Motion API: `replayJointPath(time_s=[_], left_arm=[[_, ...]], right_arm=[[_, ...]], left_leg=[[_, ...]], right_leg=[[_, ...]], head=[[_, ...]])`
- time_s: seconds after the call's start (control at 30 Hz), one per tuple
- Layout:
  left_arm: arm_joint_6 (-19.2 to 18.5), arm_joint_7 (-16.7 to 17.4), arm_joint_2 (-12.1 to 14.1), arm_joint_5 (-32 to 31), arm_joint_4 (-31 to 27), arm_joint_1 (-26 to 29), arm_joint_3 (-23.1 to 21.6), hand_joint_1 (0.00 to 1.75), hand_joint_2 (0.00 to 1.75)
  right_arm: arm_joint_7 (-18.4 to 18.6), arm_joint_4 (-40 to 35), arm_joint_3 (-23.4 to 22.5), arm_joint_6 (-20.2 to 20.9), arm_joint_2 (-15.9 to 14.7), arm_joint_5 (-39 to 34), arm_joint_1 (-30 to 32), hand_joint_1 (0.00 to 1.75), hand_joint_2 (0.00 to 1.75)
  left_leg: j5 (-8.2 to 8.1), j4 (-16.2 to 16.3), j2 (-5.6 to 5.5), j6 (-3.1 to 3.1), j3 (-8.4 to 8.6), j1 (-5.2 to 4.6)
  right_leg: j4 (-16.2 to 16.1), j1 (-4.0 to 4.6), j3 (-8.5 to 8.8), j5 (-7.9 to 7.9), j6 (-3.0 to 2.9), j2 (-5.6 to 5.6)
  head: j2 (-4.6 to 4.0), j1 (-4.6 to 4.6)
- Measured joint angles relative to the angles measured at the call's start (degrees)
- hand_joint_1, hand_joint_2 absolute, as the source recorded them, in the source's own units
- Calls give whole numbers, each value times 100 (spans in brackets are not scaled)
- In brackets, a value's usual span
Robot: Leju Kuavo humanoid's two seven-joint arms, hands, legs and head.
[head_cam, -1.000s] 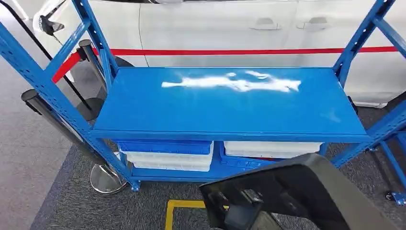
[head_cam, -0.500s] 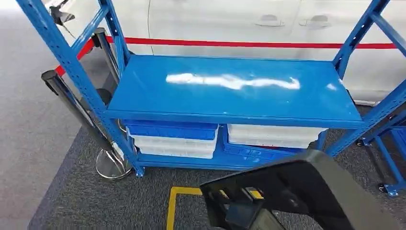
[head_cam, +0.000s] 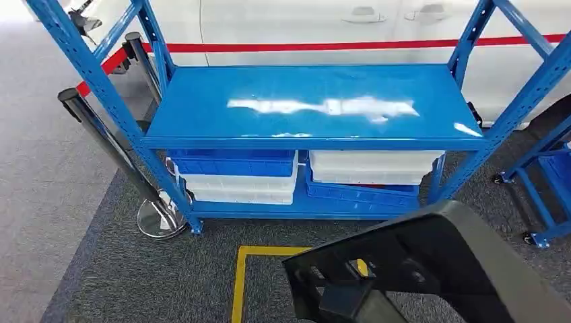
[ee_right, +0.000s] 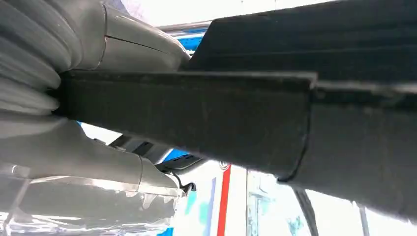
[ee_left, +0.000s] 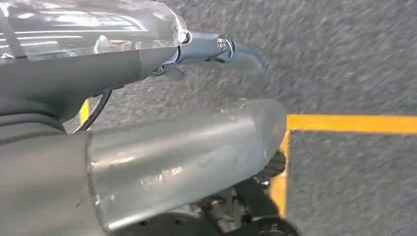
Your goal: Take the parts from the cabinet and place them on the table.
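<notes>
Right wrist view, right hand (ee_right: 74,93) gripping black part (ee_right: 246,113)

A blue metal shelf rack (head_cam: 316,108) stands on grey carpet (head_cam: 135,282), its glossy top shelf catching white glare. On the lower shelf sit blue and white bins (head_cam: 236,176) in two stacks, side by side. A yellow line (head_cam: 240,282) is marked on the carpet just before the rack.

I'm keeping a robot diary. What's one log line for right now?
right hand: holds black part | blue shelf: bare, ahead | bins: below shelf
</notes>
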Motion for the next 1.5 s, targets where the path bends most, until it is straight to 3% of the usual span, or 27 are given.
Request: replayJointPath(time_s=[0.07,0.13,0.2,0.27,0.3,0.4,0.43,0.47,0.53,0.6,0.67,0.7,0.73,0.77,0.8,0.9,0.93,1.0,1.07,1.1,1.17,1.23,1.27,1.4,1.43,1.47,1.5], left_arm=[[0,0,0,-13,0,-5,0,0,0],[0,0,2,-20,0,-4,-2,0,0],[0,0,2,-28,0,-10,-4,0,0],[0,0,31,-39,-9,-40,-9,0,0],[0,-2,28,-39,-11,-48,-9,0,0],[-4,-2,35,-70,-11,-29,-9,0,0],[-11,-2,28,-79,-11,-38,-9,0,0],[-26,-4,28,-83,-11,-46,-13,0,0],[-46,-13,28,-94,-11,-35,-13,0,0],[-46,-22,28,-90,-11,-29,-13,0,0],[-48,-24,28,-87,-11,-29,-13,0,0],[-48,-24,26,-87,-11,-30,-13,0,0],[-48,-24,26,-87,-11,-35,-13,0,0],[-46,-26,33,-87,-13,-20,-13,0,0],[-48,-31,33,-85,-13,-18,-13,0,0],[-48,-33,33,-85,-13,-38,-13,0,0],[-48,-33,35,-85,-13,-43,-15,0,0],[-61,-35,26,-85,-13,-28,-15,0,0],[-76,-37,39,-85,-13,1,-15,0,0],[-81,-37,42,-85,-13,7,-15,0,0],[-85,-42,42,-87,-13,3,-15,0,0],[-87,-44,44,-90,-13,5,-15,0,0],[-89,-44,81,-90,-18,11,-15,0,0],[-109,-44,90,-92,-20,-5,-15,0,0],[-114,-44,72,-92,-20,-21,-15,0,0],[-118,-44,70,-94,-20,-29,-15,0,0],[-122,-46,70,-92,-20,-22,-15,0,0]], right_arm=[[0,0,-4,-18,0,-4,2,175,175],[9,0,-9,-26,0,-4,7,175,175],[9,0,-9,-39,2,-4,10,175,175],[9,0,-11,-54,15,-4,17,175,175],[9,0,-15,-55,15,-4,18,175,175],[13,-18,-20,-66,20,-4,41,175,175],[13,-31,-31,-68,20,-9,54,175,175],[15,-48,-39,-63,20,-22,68,175,175],[28,-46,-57,40,20,-142,79,175,175],[15,-46,-83,175,20,-284,102,175,175],[13,-46,-103,214,20,-332,121,175,175],[11,-46,-112,225,20,-334,127,175,175],[7,-48,-120,227,20,-348,130,175,175],[9,-48,-122,232,22,-348,118,175,175],[7,-48,-125,238,26,-348,126,175,175],[-2,-48,-136,238,33,-350,169,175,175],[-4,-50,-138,238,44,-350,180,175,175],[2,-50,-138,238,59,-347,176,175,175],[20,-50,-151,238,63,-341,179,175,175],[26,-48,-153,238,66,-339,183,175,175],[39,-48,-157,238,70,-337,185,175,175],[44,-48,-160,238,81,-330,185,175,175],[44,-48,-160,238,90,-328,176,175,175],[72,-55,-164,238,105,-295,184,175,175],[81,-79,-170,238,105,-286,187,175,175],[81,-83,-177,236,105,-286,189,175,175],[76,-92,-179,238,105,-284,173,175,175]], left_leg=[[-394,796,0,-24,-132,0],[-134,813,0,5,100,-6],[243,30,-4,79,734,-32],[-14,-990,-4,223,1407,-95],[-3,-1014,-3,205,1376,-107],[164,-1112,1,304,1290,-125],[259,-1151,55,307,1252,-83],[318,-1168,50,363,1169,-83],[425,-1166,86,366,1001,-83],[519,-1140,169,344,845,-80],[581,-1081,280,291,703,-61],[593,-1041,330,272,656,-44],[600,-975,365,237,642,-46],[598,-930,409,198,587,-64],[613,-904,451,158,573,-75],[657,-881,627,69,580,-55],[570,-813,481,19,537,-21],[85,-208,111,-6,303,-2],[-320,721,4,-14,-50,-3],[-333,942,0,-4,-125,-5],[14,588,-20,61,77,-20],[518,-407,-219,194,564,-51],[444,-677,-491,298,725,-39],[488,-951,-345,312,821,-106],[557,-1157,-237,314,908,-11],[573,-1223,-178,322,947,-36],[586,-1230,-100,339,946,-35]], right_leg=[[18,47,-186,142,-13,-6],[58,75,-377,260,-7,-6],[114,101,-538,355,6,-3],[164,126,-619,442,52,-11],[151,91,-614,494,97,-33],[97,71,-641,656,213,-38],[179,45,-680,525,230,0],[380,51,-756,168,257,29],[1179,13,-970,-492,318,34],[1774,-20,-1070,-544,368,32],[1522,-68,-745,-106,414,10],[1086,-85,-418,27,428,-45],[523,-97,-20,23,444,-231],[152,-42,198,-179,436,-386],[75,-11,187,-232,315,-356],[60,7,96,-190,155,-202],[42,-11,86,-149,92,-160],[44,-4,35,-102,18,-64],[51,35,-6,-71,-25,60],[59,54,-16,-65,-30,129],[75,89,-8,-62,-33,271],[77,118,20,-63,-34,410],[80,119,-13,-57,-21,458],[46,8,-88,37,141,715],[82,33,-80,-10,163,699],[214,57,-145,-114,191,395],[565,45,-344,-336,221,238]], head=[[2,0],[2,-2],[2,-2],[2,5],[2,-2],[2,-17],[2,-26],[2,13],[0,44],[2,44],[2,46],[2,44],[2,48],[2,68],[2,52],[2,63],[2,57],[0,7],[2,0],[2,0],[2,0],[2,0],[2,46],[2,18],[2,22],[2,44],[2,92]])
